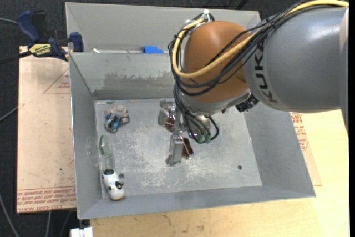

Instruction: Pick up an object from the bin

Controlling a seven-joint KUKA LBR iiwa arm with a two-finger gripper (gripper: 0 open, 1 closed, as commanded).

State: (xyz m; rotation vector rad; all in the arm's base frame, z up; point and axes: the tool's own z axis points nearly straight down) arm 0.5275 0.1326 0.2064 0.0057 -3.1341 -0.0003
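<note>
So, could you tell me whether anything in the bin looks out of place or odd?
Nothing much. The bin floor is scuffed white around the gripper, and a clear item seems to lie on its side by the left wall, beside a black-and-white toy.

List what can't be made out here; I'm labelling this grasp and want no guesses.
Camera view:
Bin floor at back centre: hidden by the orange wrist cover.
Whether the gripper holds anything: the cover overhangs it.
Blue-grey lump at left: too small to name.
Clear item near the left wall: outline too faint.
</note>
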